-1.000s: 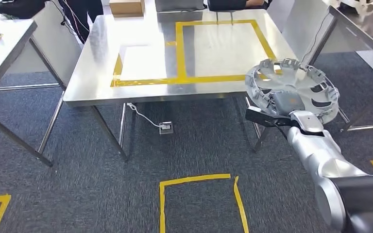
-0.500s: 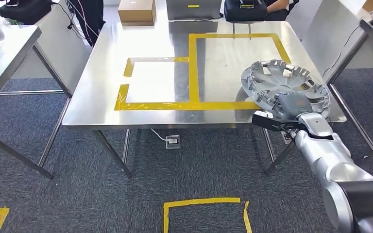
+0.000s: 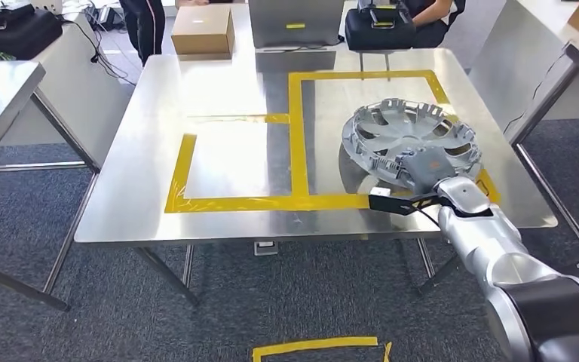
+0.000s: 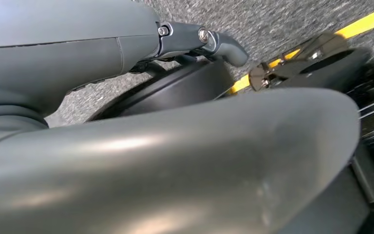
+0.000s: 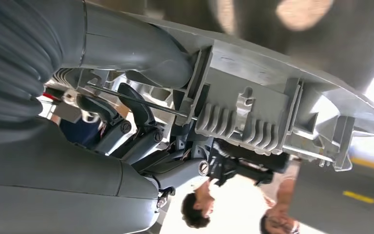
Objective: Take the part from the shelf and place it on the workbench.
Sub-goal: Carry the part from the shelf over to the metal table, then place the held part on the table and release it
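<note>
The carry is all but over: one workbench (image 3: 219,219) fills the middle of the head view, and the placing step is in hand. On its steel top yellow tape marks two boxes, a smaller one on the left (image 3: 234,162) and a larger one on the right (image 3: 309,136).

The part (image 3: 411,136), a single grey wheel cover lying with its ribbed inner side up, sits over the right box toward its near right corner. Whether it rests on the steel or hangs just above it I cannot tell; its reflection lies close beneath it.

The right hand (image 3: 430,170) grasps the part at its near rim. In the right wrist view the thumb (image 5: 141,48) lies on one face of the rim and the dark fingers (image 5: 136,114) curl under the other, so the part (image 5: 282,102) is pinched between them.

The next move, as I judge it, calls for lowering the part flat inside the right box, then loosening the fingers and drawing the hand back toward the near edge without dragging the rim along.

The left hand (image 4: 175,161) hangs over carpet and a yellow floor line; its fingers are spread.

At the far edge stand one cardboard box (image 3: 202,34), one grey case (image 3: 295,23) and one black bag (image 3: 379,29).
</note>
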